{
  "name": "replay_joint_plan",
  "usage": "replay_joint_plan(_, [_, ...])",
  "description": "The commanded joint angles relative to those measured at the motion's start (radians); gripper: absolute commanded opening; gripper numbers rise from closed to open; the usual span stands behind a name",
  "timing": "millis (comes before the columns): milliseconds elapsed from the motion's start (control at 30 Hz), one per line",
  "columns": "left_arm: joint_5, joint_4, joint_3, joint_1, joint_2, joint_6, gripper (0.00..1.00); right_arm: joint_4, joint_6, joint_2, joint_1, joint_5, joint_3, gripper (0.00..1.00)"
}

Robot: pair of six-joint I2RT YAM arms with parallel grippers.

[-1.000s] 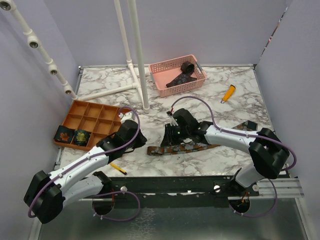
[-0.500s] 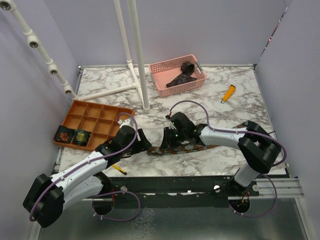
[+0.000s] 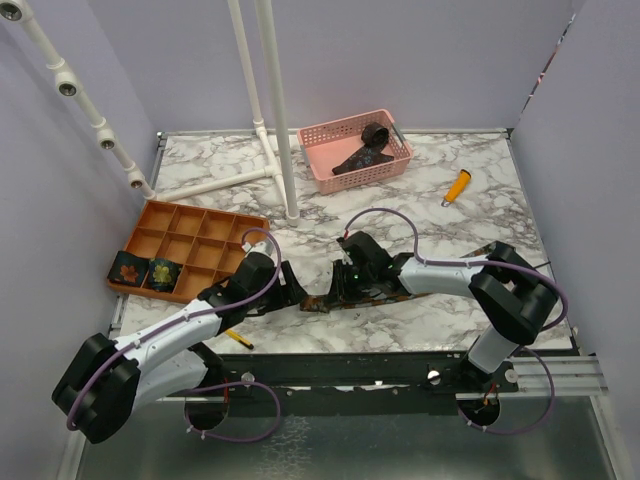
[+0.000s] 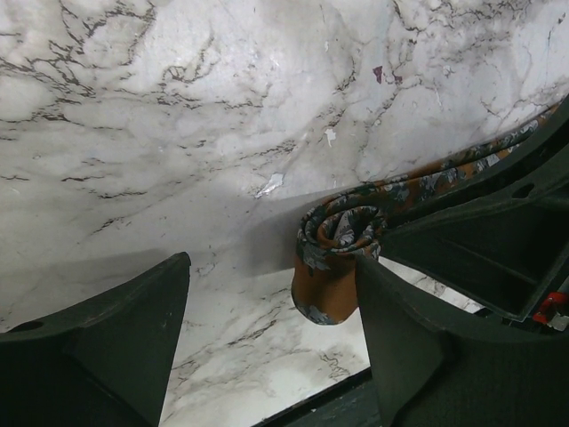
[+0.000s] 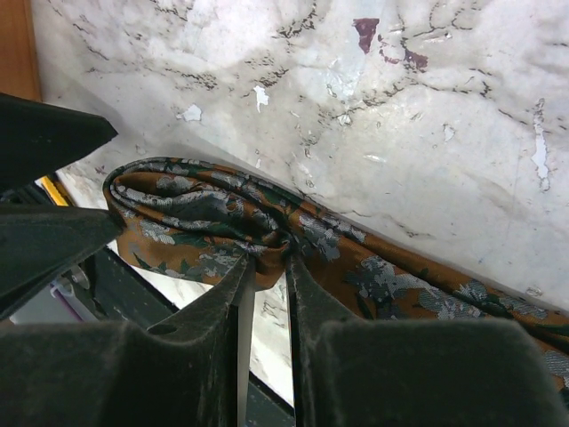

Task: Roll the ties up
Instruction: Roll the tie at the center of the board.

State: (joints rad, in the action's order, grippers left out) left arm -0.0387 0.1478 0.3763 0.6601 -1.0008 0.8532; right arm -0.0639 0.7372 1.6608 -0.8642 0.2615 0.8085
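A rust-orange tie point(image 5: 373, 276) with grey-green flowers lies on the marble table near its front edge. Its left end is curled into a loose coil point(image 4: 342, 227). My right gripper point(image 5: 267, 258) is shut on a fold of the tie just behind the coil. My left gripper point(image 4: 271, 302) is open, and the coil rests against its right finger point(image 4: 418, 347). From above, the left gripper point(image 3: 292, 292) and the right gripper point(image 3: 338, 288) meet over the tie point(image 3: 316, 303). The tie's tail point(image 3: 494, 250) shows beyond the right arm. Two rolled ties point(image 3: 128, 268) point(image 3: 163, 272) sit in an orange tray point(image 3: 190, 240).
A pink basket point(image 3: 325, 135) at the back holds a dark tie point(image 3: 365, 150). An orange-handled tool point(image 3: 456, 187) lies at the right. A white pipe frame point(image 3: 275, 130) stands behind the tray, and a yellow stick point(image 3: 236, 337) lies at the front edge under the left arm.
My left gripper has opened and come down at the tie's end. My right gripper has come lower over the tie, whose flat left end is now curled into a coil.
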Motion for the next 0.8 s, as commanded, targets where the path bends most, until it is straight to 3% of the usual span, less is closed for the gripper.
replay_joint_plan(0, [-0.070,-0.083,-0.013,-0.005,-0.026,0.006,0.76,0.006,0.005,0.029,-0.005,-0.044,-0.033,0.21])
replay_joint_plan(300, [-0.144,-0.143,-0.012,-0.005,-0.049,-0.009,0.74,0.023,0.009,0.037,0.000,-0.034,-0.044,0.21])
replay_joint_plan(767, [-0.207,-0.200,-0.012,-0.023,-0.117,-0.072,0.52,0.093,0.001,0.035,0.018,0.014,-0.097,0.20])
